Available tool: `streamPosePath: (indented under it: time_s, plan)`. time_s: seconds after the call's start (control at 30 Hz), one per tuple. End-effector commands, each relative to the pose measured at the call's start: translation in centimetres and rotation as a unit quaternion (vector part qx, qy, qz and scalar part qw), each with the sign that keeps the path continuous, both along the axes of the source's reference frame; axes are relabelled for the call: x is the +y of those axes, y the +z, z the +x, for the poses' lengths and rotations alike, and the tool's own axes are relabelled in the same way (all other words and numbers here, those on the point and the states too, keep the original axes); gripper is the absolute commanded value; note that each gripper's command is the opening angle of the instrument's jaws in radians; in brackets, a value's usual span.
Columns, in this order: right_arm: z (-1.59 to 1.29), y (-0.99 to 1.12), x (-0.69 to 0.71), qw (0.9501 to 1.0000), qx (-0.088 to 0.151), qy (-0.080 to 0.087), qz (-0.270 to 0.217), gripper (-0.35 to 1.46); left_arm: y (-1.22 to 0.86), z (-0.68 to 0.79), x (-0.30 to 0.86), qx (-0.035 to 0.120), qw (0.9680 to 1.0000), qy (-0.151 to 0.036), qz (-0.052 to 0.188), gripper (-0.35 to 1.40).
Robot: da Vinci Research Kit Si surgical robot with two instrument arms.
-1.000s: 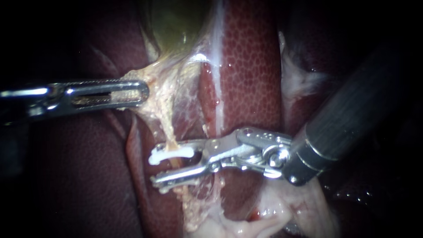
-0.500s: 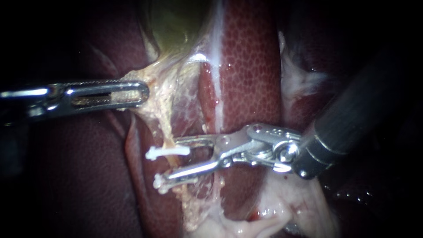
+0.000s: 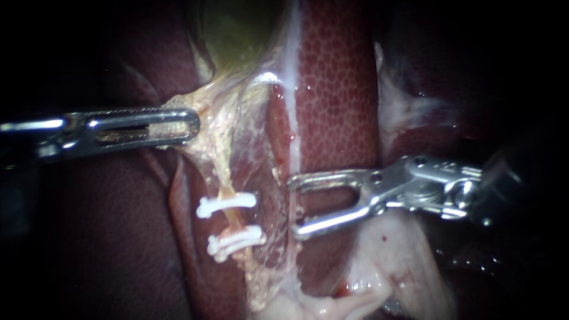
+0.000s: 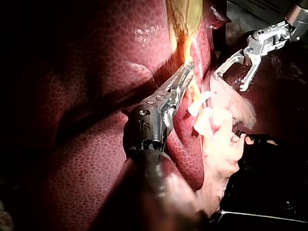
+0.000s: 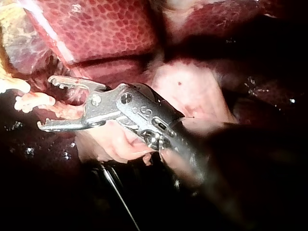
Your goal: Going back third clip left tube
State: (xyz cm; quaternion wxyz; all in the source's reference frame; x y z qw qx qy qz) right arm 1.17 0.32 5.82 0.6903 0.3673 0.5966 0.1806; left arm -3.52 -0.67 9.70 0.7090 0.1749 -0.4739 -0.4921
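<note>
Three white clips are sitting crosswise on the thin, pale left tube [image 3: 224, 178], the upper clip [image 3: 226, 204] just above the two lower clips [image 3: 236, 242], all closed round it. The right instrument [image 3: 294, 207] is hanging just to their right, its jaws gaping and empty, clear of all the clips. Farther up, the left instrument [image 3: 191, 124] is clamping pale tissue [image 3: 207, 136] below the greenish gallbladder [image 3: 237, 29], with the liver [image 3: 338, 89] lying behind.

You see the liver [image 3: 338, 89], mottled red and wet, with the greenish gallbladder [image 3: 237, 29] at its upper edge and pale pink tissue [image 3: 391, 266] along its lower edge.
</note>
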Motion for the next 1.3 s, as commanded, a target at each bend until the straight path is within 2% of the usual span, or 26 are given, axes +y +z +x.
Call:
streamPosePath:
  time_s: [0.03,0.27,0.5,0.63,0.73,0.97,1.07,1.3]
  plan:
    - [-0.07,-0.08,0.05,1.0000,-0.002,0.004,-0.005,0.60,0.00,0.00,0.00,0.000,1.0000,0.000,0.000,-0.35]
    - [-0.31,-0.42,0.25,0.9995,0.001,0.010,-0.030,0.60,0.01,-0.02,0.00,0.000,1.0000,0.000,0.000,-0.35]
    - [-0.35,-0.49,0.28,0.9993,0.004,0.009,-0.037,0.60,0.08,-0.07,-0.04,0.002,1.0000,-0.002,-0.002,-0.35]
    - [-0.36,-0.48,0.28,0.9991,0.005,0.009,-0.040,0.60,0.24,-0.24,-0.17,0.000,1.0000,0.003,-0.006,-0.35]
    - [-0.36,-0.48,0.28,0.9991,0.005,0.009,-0.040,0.60,0.36,-0.38,-0.21,0.004,0.9999,0.009,-0.004,-0.35]
    - [-0.36,-0.49,0.28,0.9991,0.005,0.008,-0.040,0.60,0.59,-0.71,-0.12,0.005,0.9999,0.012,-0.002,-0.35]
    - [-0.36,-0.49,0.27,0.9991,0.005,0.008,-0.040,0.60,0.67,-0.77,-0.08,0.004,0.9999,0.013,-0.002,-0.35]
    - [-0.36,-0.51,0.27,0.9990,0.006,0.008,-0.043,0.60,0.70,-0.77,-0.07,0.006,0.9999,0.015,-0.001,-0.35]
